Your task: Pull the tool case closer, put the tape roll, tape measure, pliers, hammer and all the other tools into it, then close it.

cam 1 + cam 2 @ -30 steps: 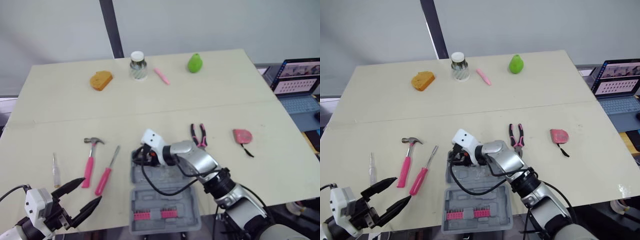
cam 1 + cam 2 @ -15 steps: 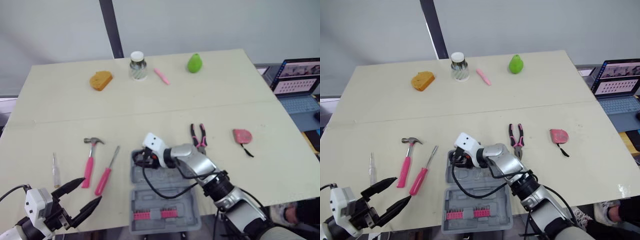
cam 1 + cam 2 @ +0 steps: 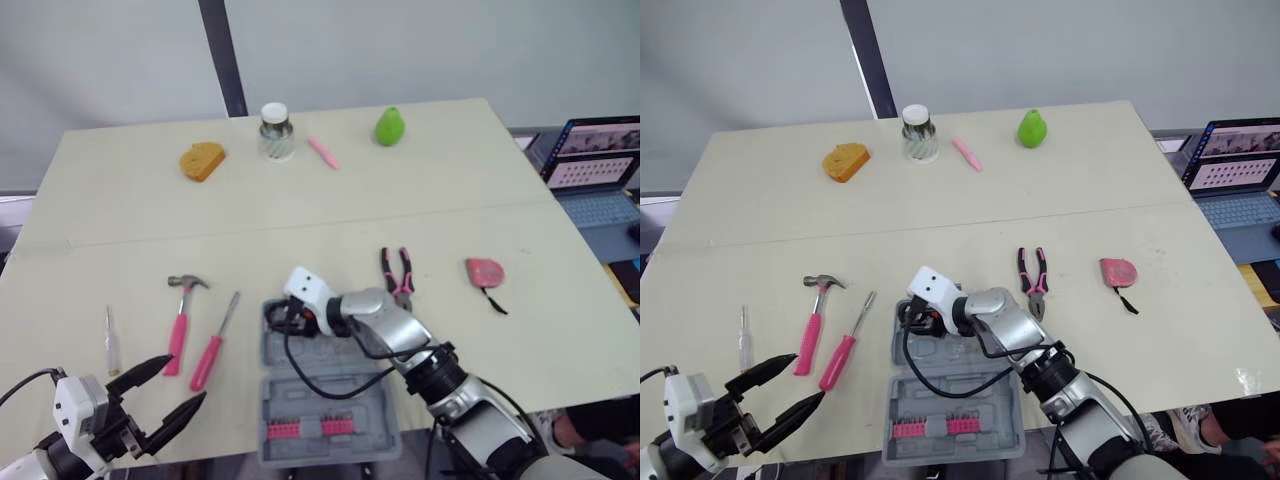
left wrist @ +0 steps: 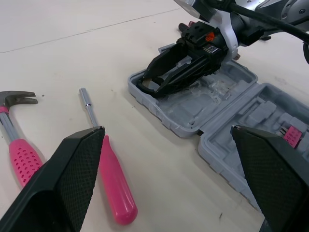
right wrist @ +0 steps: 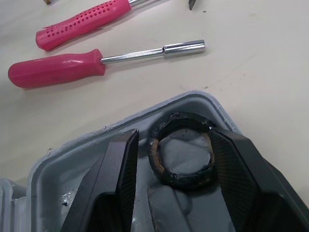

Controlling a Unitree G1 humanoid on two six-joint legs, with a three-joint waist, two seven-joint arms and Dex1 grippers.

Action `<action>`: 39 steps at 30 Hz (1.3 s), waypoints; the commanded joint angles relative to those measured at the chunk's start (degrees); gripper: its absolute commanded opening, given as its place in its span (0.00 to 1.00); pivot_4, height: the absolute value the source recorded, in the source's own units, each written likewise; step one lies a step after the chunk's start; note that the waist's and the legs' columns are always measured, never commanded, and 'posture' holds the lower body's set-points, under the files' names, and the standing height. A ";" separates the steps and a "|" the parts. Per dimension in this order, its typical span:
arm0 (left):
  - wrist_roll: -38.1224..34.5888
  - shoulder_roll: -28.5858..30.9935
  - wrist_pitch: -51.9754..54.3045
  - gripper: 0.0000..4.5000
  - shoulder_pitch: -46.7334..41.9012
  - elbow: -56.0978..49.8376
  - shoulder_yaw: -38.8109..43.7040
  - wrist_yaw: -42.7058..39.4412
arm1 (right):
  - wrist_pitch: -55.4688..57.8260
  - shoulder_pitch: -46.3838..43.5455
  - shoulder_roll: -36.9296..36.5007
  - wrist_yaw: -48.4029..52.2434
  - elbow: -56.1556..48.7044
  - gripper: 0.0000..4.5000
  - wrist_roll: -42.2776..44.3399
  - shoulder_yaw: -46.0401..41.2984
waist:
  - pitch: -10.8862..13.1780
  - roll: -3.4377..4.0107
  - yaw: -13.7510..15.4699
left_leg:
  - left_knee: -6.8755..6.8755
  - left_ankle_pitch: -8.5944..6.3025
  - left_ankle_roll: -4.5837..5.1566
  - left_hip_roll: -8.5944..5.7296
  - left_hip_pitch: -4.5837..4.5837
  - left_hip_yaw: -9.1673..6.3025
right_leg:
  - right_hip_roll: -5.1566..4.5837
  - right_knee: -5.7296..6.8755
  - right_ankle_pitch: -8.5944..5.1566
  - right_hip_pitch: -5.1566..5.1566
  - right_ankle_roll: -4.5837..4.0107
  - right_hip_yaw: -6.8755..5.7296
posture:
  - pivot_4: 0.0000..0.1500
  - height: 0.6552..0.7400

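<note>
Holds left fingers (image 3: 142, 368) spread wide at the near tabletop (image 3: 300, 200) edge by hammer (image 3: 178, 335) and screwdriver (image 3: 210, 355), has right fingers (image 5: 116, 179) loosely parted around the tape roll (image 5: 183, 182) in the far-left corner of the open tool case (image 3: 310, 410), with pliers (image 3: 401, 288) and tape measure (image 3: 484, 271) lying further right.

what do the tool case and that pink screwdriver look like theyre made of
Tool case: likely moulded plastic, matte grey, with shaped recesses and rounded rims. Pink screwdriver: the handle looks like smooth, slightly glossy plastic; the shaft is bright metal with a mirror-like shine, probably chromed steel.
</note>
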 commanded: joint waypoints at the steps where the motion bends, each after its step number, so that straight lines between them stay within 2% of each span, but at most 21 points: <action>1: -1.15 1.28 -0.03 1.00 -1.81 -0.69 0.35 -0.43 | 1.66 -0.68 0.00 0.35 -6.98 0.54 2.48 -3.27 | 0.00 0.00 0.02 | 0.00 0.00 0.00 0.00 0.01 0.00 | 0.00 0.01 0.00 0.00 0.00 0.00 | 1.00 0.98; 6: -1.22 2.23 0.67 1.00 -5.94 -0.76 -1.43 -0.61 | 8.33 0.51 -4.59 2.06 -17.66 0.54 7.02 -8.29 | 0.00 -0.01 0.07 | 0.00 0.00 0.00 -0.01 0.00 0.00 | -0.01 0.01 0.00 0.01 0.00 0.00 | 1.00 0.98; 14: -0.65 2.98 1.33 1.00 -10.95 -0.08 -5.55 -1.25 | 16.72 8.40 -18.72 4.02 -33.73 0.54 14.84 -18.09 | -0.03 -0.05 0.28 | 0.02 0.00 0.02 -0.01 -0.01 0.01 | -0.02 -0.03 0.00 0.04 0.00 0.01 | 1.00 0.98; 23: -0.66 3.31 1.40 1.00 -12.50 1.62 -6.97 -2.37 | 16.95 22.09 -29.93 3.91 -41.61 0.54 20.36 -29.17 | -0.03 -0.08 0.63 | 0.04 -0.02 0.07 0.00 -0.01 0.09 | -0.02 -0.08 0.00 0.07 0.01 -0.14 | 1.00 0.98; 37: 0.27 3.31 1.14 1.00 -14.86 4.37 -9.45 -3.04 | 16.71 31.79 -31.54 0.12 -43.17 0.54 23.44 -35.87 | -0.04 -0.10 1.84 | 0.12 -0.01 0.10 0.00 0.03 0.12 | -0.02 -0.06 0.02 0.14 0.03 -0.32 | 1.00 0.98; 39: 0.38 3.33 1.16 1.00 -15.58 4.85 -9.84 -3.16 | 17.50 32.05 -31.45 -0.68 -43.37 0.54 24.17 -36.56 | -0.04 -0.09 1.95 | 0.12 -0.01 0.09 0.02 0.04 0.12 | -0.02 -0.06 0.02 0.13 0.03 -0.29 | 1.00 0.95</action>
